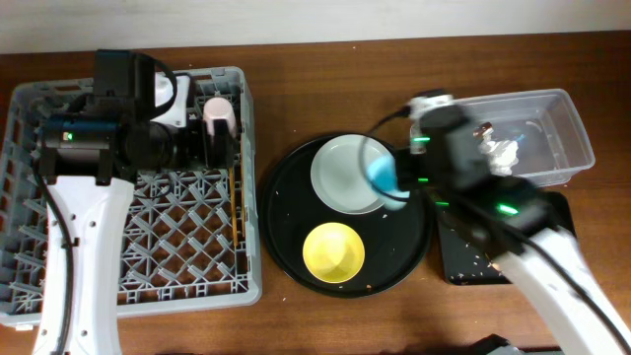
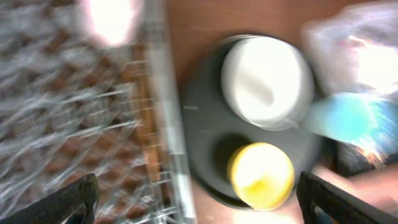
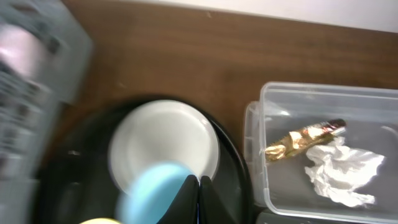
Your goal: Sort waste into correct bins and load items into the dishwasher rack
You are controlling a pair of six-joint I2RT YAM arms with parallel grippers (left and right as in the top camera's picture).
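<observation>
The light-blue cup (image 1: 383,176), pinched by the right gripper (image 3: 199,190), is best carried level to the dishwasher rack (image 1: 177,247), clear of the wide-open left gripper (image 2: 199,208).

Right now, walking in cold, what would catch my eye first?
The big grey dishwasher rack fills the left side, a pink cup at its far corner. In the middle, a round black tray carries a bright yellow bowl and a pale plate, where the right gripper grips a light-blue cup.

the left arm (image 1: 77,237) and right arm (image 1: 552,281) had white curved links, black joint housings and small green lights.
</observation>
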